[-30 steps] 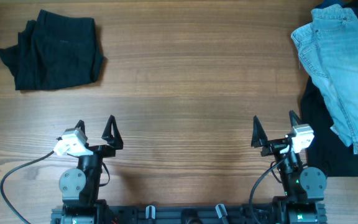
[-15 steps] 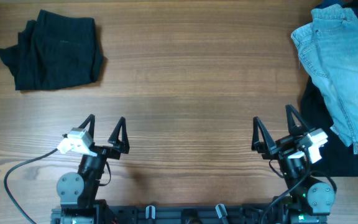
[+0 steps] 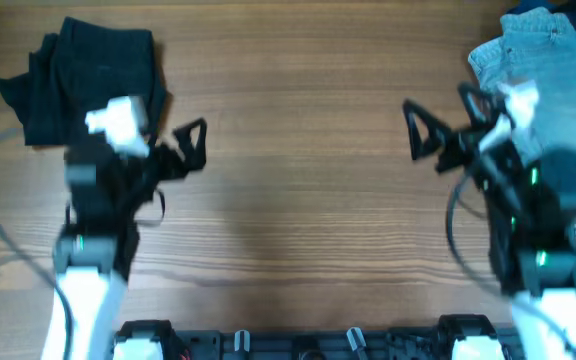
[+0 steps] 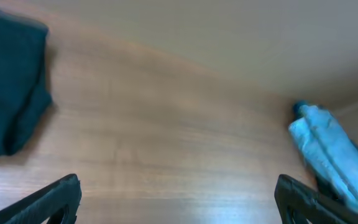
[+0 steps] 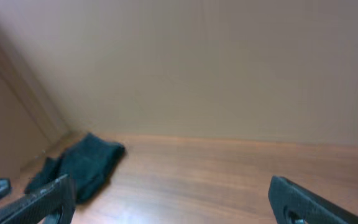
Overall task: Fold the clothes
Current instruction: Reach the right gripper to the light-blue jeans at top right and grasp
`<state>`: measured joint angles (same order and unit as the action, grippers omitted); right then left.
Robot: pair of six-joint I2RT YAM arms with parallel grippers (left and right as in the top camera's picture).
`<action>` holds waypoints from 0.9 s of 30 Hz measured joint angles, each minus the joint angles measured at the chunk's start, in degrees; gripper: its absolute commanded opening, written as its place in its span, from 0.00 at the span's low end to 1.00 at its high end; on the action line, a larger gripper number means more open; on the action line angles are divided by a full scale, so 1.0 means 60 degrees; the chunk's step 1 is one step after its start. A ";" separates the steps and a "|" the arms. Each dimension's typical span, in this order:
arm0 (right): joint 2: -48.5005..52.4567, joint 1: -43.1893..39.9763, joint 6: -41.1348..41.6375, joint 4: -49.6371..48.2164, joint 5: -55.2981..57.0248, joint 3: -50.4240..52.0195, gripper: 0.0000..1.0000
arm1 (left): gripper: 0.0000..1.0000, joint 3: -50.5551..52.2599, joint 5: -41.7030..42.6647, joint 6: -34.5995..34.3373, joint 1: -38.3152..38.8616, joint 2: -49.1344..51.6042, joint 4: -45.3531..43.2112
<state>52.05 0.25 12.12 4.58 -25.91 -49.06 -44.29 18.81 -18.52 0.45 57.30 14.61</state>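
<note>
Pale denim shorts (image 3: 553,45) lie on the wooden table (image 3: 288,200) overhead; the right gripper (image 3: 434,100) hangs just left of them, jaws apart; the left gripper (image 3: 168,135), also apart, is well left of them by a black garment (image 3: 88,70). Best to pinch both waistband corners and drag them onto bare wood first. The left wrist shows the shorts beyond its right finger (image 4: 303,199); the right wrist misses them, showing only the black garment.

Wooden table (image 3: 288,130), grain running left-right. Black garment (image 3: 78,60) bunched at far-left corner (folds blurred). Plain beige wall (image 5: 197,62) behind.
</note>
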 measured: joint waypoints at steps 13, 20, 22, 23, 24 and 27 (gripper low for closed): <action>0.6094 0.0000 -0.1851 0.3996 0.0095 -0.3676 1.00 | 1.00 -0.4634 0.0423 0.1712 0.0940 0.5741 0.3694; 0.6674 -0.0004 -0.1752 0.3140 0.1104 -0.3672 1.00 | 1.00 -0.4641 0.1778 0.1763 0.1060 0.6408 0.3202; 0.6674 -0.0004 -0.1643 0.2441 0.1792 -0.3679 1.00 | 1.00 -0.4747 0.2237 0.1763 0.1060 0.6408 0.3144; 0.6674 -0.0022 -0.1606 0.2051 0.2167 -0.3683 0.99 | 1.00 -0.4798 0.2368 0.1763 0.1064 0.6408 0.3155; 0.6674 -0.0051 -0.1574 0.1698 0.2524 -0.3694 0.98 | 1.00 -0.4870 0.2466 0.1767 0.1089 0.6408 0.3187; 0.6757 -0.0302 -0.1566 0.0747 0.3803 -0.3789 0.96 | 1.00 -0.5038 0.2532 0.1763 0.1260 0.6408 0.3217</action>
<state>92.60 -1.56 2.72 9.06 -3.09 -71.79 -74.52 34.00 -7.94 8.01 95.74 33.91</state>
